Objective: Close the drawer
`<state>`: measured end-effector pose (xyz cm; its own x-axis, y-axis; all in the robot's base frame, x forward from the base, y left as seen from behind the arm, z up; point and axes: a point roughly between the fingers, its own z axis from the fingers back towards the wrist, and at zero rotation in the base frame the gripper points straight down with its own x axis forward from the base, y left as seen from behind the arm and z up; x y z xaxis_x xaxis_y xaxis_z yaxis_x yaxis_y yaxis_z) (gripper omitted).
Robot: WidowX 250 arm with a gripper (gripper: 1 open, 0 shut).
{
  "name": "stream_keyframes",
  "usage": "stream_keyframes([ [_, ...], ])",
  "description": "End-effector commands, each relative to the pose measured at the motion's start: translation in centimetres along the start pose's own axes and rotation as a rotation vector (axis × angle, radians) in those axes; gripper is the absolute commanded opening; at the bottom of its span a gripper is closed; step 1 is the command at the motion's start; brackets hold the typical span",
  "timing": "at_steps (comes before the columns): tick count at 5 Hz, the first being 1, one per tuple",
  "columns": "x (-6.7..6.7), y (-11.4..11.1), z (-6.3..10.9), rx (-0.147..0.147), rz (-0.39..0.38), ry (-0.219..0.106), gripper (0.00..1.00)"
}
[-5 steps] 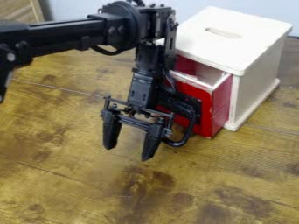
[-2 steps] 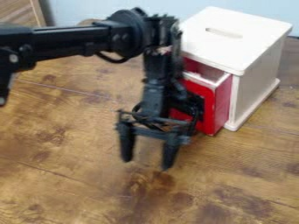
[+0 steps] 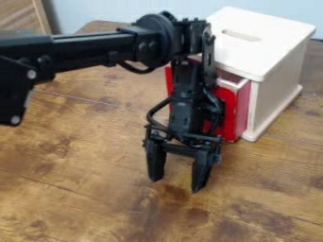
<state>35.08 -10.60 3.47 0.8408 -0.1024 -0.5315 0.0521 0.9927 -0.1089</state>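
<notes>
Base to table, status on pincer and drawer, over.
Pincer open, nothing held. Drawer still partly out of cabinet. Arm hanging in front of it.

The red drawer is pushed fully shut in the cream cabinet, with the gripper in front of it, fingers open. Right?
Not quite: the drawer isn't fully shut; the camera view shows it sticking out of the cabinet. The gripper is in front, fingers open.

Black arm [image 3: 94,49], round joint housings, looping black cable [image 3: 157,115].
</notes>
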Motion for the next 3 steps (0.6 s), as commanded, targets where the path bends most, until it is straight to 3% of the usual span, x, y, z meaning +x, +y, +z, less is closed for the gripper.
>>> stream_keyframes([
  [1, -2.14, 1.58, 4.59, -0.022, -0.009, -0.110, 1.00],
  [3, -2.10, 2.40, 5.49, -0.034, -0.008, -0.137, 1.00],
])
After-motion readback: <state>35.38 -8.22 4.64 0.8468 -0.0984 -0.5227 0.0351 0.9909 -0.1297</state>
